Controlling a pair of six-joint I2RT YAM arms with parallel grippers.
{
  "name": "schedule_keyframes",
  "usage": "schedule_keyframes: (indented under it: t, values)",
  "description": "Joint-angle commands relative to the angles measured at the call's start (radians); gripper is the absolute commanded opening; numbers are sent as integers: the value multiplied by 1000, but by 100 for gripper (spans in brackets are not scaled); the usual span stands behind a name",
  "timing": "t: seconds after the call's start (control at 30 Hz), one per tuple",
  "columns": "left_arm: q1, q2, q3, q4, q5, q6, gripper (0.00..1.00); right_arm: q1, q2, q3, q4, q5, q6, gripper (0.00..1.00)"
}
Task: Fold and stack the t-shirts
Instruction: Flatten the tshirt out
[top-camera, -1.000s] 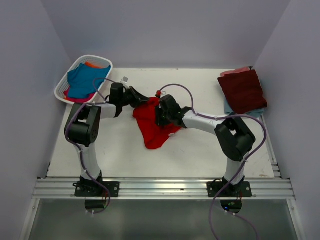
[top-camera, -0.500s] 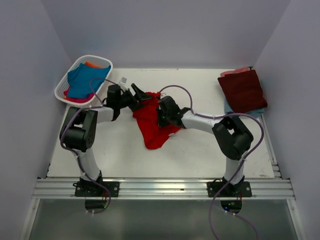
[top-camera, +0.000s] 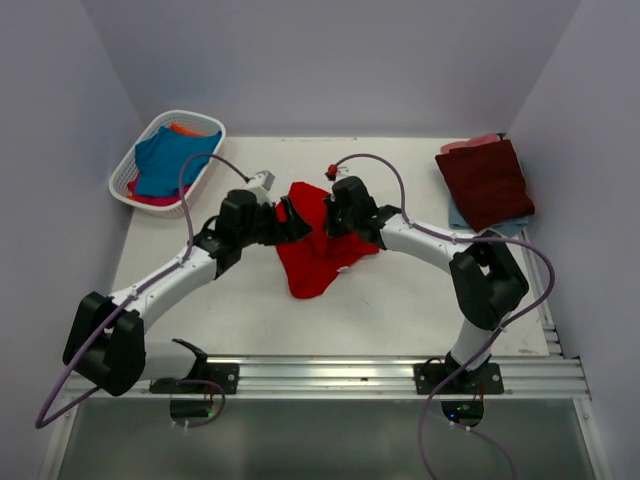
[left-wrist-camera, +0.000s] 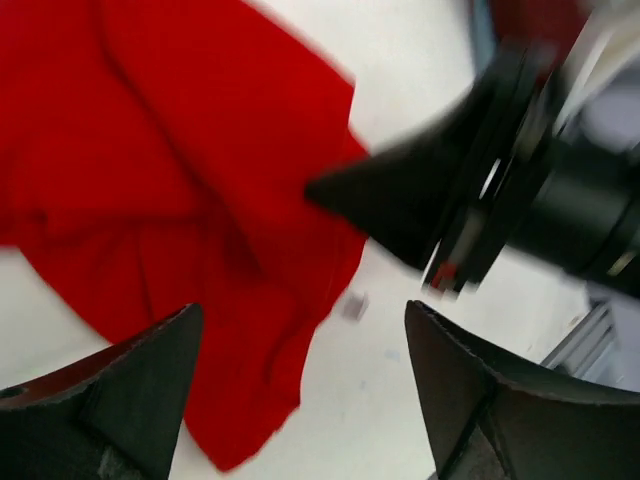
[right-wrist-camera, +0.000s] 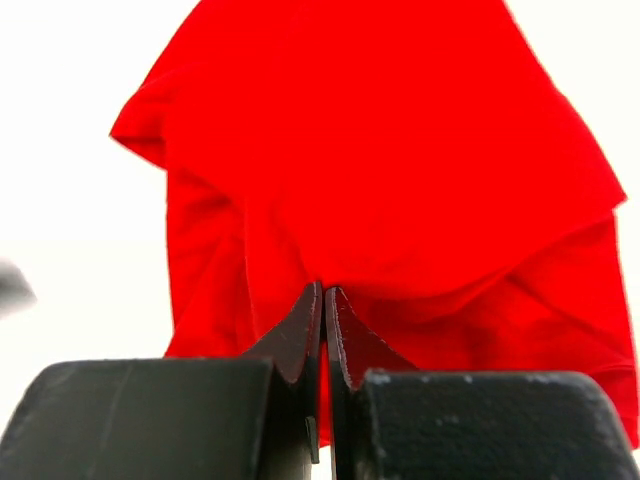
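Top external view has the red t-shirt (top-camera: 318, 245) lying crumpled at the middle of the table (top-camera: 400, 310), between the two arms. Right wrist view shows the right gripper (right-wrist-camera: 322, 300) pinched tight on a raised fold of it, with a sliver of red between the fingers. The left gripper (left-wrist-camera: 300, 310) stands wide apart just over the shirt's left side, holding nothing. I judge the cloth light, limp and not fragile: it will sag and bunch from any single pinch, drag on the tabletop, and keep no shape of its own. It therefore wants taking at two separated points along a hem or the shoulders, one per gripper, to pull it flat for folding. Seven shirts show, two of them pinkish. Besides the red one, a folded maroon t-shirt (top-camera: 487, 180) lies on a pink and a pale blue t-shirt (top-camera: 458, 215) at the far right corner. A teal blue t-shirt (top-camera: 165, 160), an orange t-shirt (top-camera: 190, 129) and a pink t-shirt (top-camera: 150, 198) are heaped in the single white basket (top-camera: 122, 185) at the far left.
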Motion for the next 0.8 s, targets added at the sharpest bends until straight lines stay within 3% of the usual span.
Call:
schedule_keyframes:
  t: [0.0,0.13,0.33,0.77]
  values:
    - [-131,-48,-75,-286,-245,96,84,-25,-42,49,-11,17,-29,0]
    - [-301,-38,-111,-356,-353,55,66,-48,-31,87,-31,-3,-28,0]
    - [-484,22,-122,-425,-548,-72,61,-68,-39,99,-33,-15,-28,0]
    - [-561,214,-97,-418,-778,-172,60,-91,-68,75,-33,-21,-39,0]
